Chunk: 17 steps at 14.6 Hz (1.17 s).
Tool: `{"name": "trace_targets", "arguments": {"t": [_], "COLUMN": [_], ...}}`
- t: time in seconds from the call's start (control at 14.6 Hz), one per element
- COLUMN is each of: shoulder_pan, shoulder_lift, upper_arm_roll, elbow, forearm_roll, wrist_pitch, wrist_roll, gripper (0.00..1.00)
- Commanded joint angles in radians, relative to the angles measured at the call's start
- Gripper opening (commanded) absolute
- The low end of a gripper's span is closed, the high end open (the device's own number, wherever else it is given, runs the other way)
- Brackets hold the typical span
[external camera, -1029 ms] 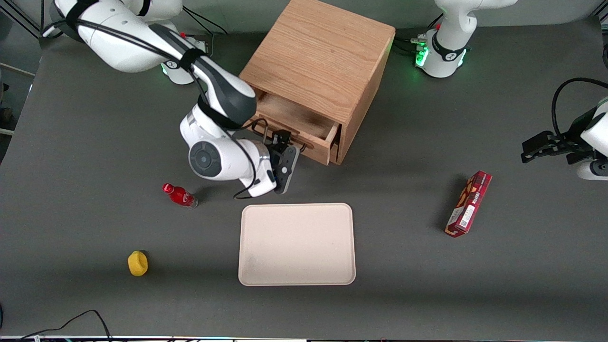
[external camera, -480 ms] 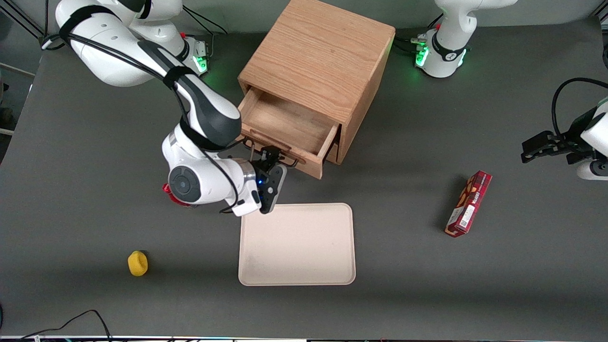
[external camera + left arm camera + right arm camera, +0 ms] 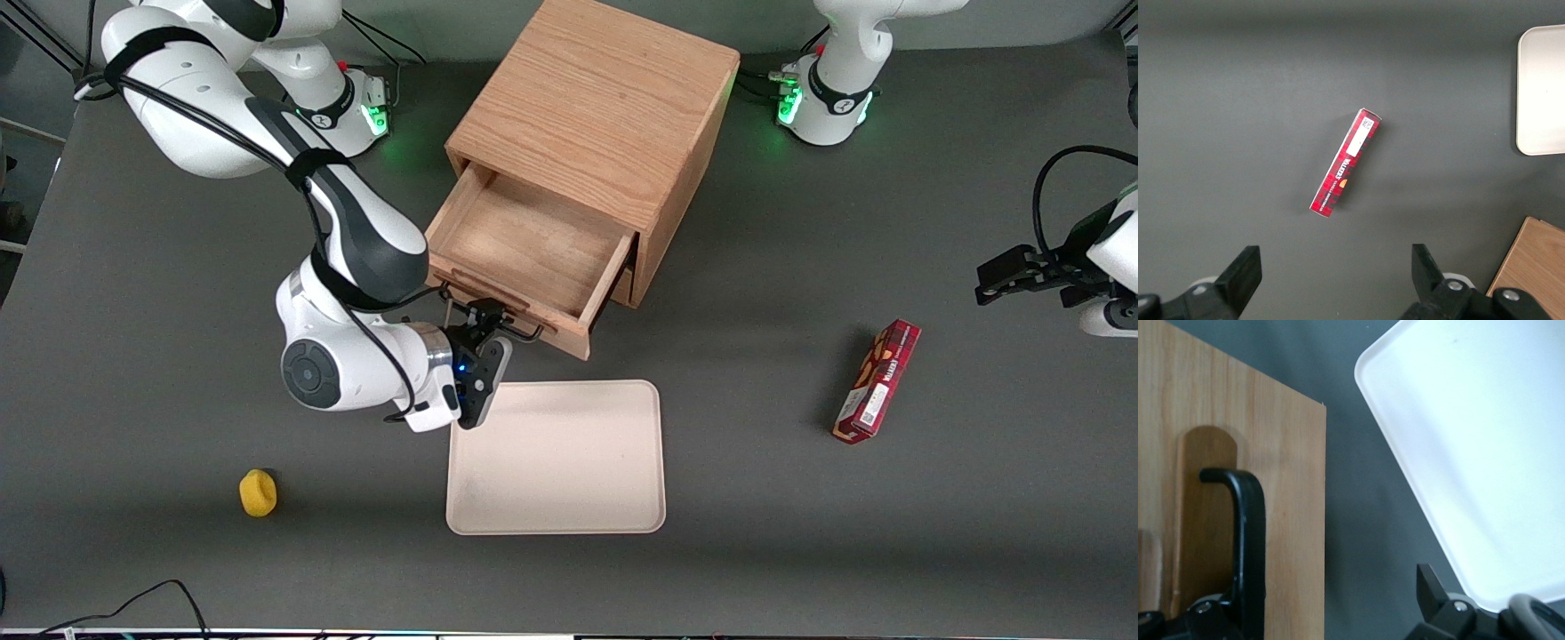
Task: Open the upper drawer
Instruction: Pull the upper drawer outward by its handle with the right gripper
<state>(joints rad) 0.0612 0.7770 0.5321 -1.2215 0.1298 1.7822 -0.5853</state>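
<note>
Dark grey matting covered the table (image 3: 800, 551), and the boxy oak cabinet (image 3: 605, 98) sat on it at the edge farthest from the front camera, turned at an angle. Its upper drawer (image 3: 524, 244) stood drawn well out toward the camera, the bare wooden floor of it open to view from above. Just in front of the drawer's face hung the right arm's gripper (image 3: 484, 313), at the long black bar handle (image 3: 531, 331). In the wrist view the fingers stood wide apart, with the bar lying between them, close against one finger (image 3: 1205, 613) and well clear of the other. The arm's bulky white wrist joint sat beside the drawer's corner, toward the working arm's end of the table, and hid the ground under it. A pale, rectangular tray (image 3: 556, 458) lay flat nearer the camera than the drawer, its corner just beside the gripper body and close to the drawer front. A small yellow object (image 3: 258, 492) rested nearer the camera, toward the working arm's end. A long red box (image 3: 877, 380) lay toward the parked arm's end, well apart from the cabinet and tray. A black cable (image 3: 133, 604) looped along the nearest edge.
</note>
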Motion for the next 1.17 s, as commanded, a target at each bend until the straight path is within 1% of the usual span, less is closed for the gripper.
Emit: {"name": "trace_targets", "arguments": {"t": [0.0,0.34,0.55,0.69,0.82,0.89,0.96,1.1], "shoulder_pan": [0.016,0.016,0.011,0.005,0.0,0.008,0.003,-0.015], "shoulder_lift": [0.036,0.054,0.053,0.012,-0.109,-0.177,-0.226,-0.298], "upper_arm_roll": [-0.044,-0.093,-0.098,-0.093,-0.099,-0.11,-0.115,-0.116], "elbow": [0.086,0.18,0.224,0.241,0.238,0.229,0.224,0.217], "forearm_roll": [-0.022,-0.022,-0.021,-0.021,-0.024,-0.039,-0.065,-0.056], "wrist_pitch": [-0.036,-0.078,-0.093,-0.115,-0.133,-0.133,-0.135,-0.194], "wrist_roll": [-0.065,-0.12,-0.123,-0.122,-0.099,-0.047,0.079,0.389], "gripper": [1.0,1.0,1.0,1.0,1.0,1.0,1.0,1.0]}}
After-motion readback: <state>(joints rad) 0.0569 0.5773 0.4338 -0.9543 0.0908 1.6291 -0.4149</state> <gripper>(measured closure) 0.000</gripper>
